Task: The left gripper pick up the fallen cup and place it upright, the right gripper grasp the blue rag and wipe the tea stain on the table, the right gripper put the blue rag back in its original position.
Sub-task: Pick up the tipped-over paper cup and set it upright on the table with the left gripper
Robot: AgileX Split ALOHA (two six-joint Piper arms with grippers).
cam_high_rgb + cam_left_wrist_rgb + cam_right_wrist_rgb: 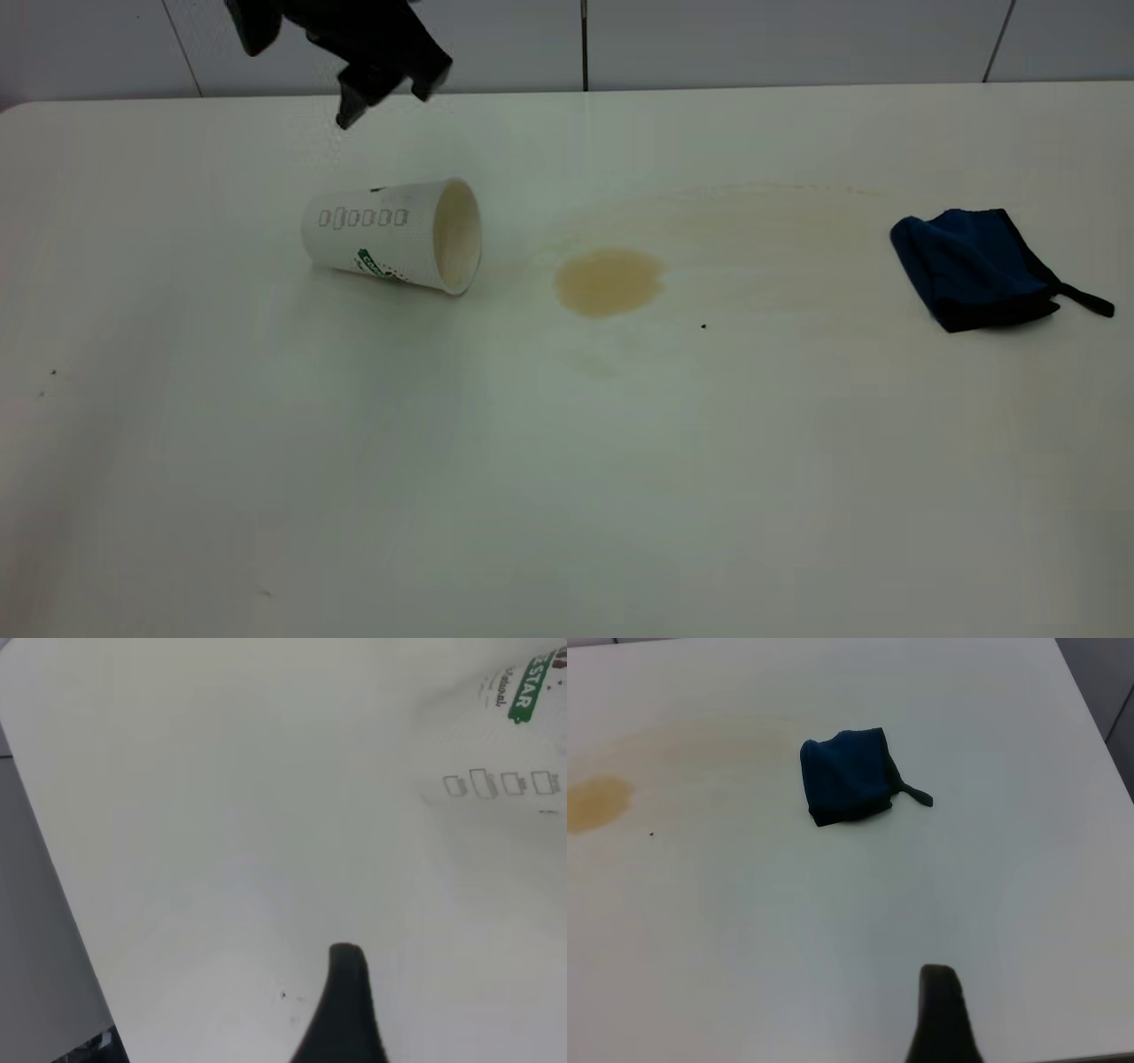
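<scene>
Still-fallen cup [394, 234] beside tea stain [609, 281]

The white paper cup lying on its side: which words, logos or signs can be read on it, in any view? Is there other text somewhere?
"STAR": white letters on a green banner on the white textured paper cup, left wrist view.
Small dark word beside the banner: blurred, unreadable.
Row of small outlined boxes on the cup: empty marks, no letters.
Green logo low on the cup, exterior view: too small to read.
Dark blue cloth rag, white tabletop: no text.
</scene>
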